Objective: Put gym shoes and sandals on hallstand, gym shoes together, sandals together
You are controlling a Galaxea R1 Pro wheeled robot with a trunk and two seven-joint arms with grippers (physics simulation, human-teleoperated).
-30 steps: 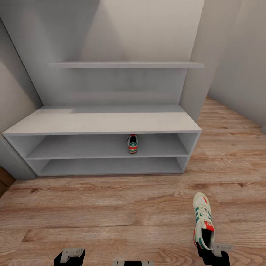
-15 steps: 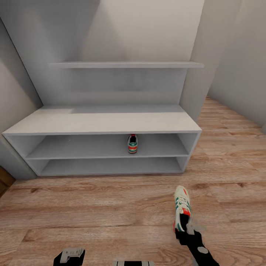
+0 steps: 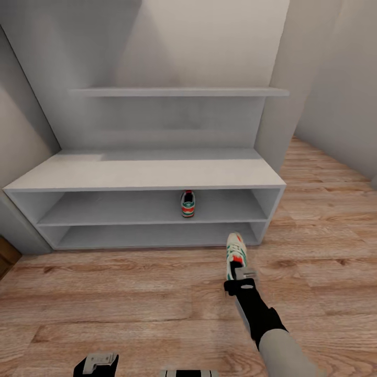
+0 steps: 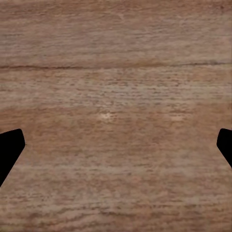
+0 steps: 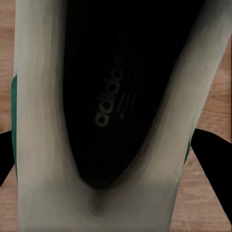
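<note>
Presently, cream-white low sneaker with green stripes and red-orange tongue (image 3: pixel 235 252) was held at its heel by the right gripper (image 3: pixel 240 280), toe pointing toward the pale grey-white hallstand (image 3: pixel 146 175), above the light brown wood-plank floor (image 3: pixel 131 298). Right gripper fingers were closed against the heel sides, the dark insole (image 5: pixel 111 96) showing between them. Matching second sneaker (image 3: pixel 187 203) stood on the upper open tier. Left gripper (image 4: pixel 116 145) hung wide apart over bare planks, holding nothing.
</note>
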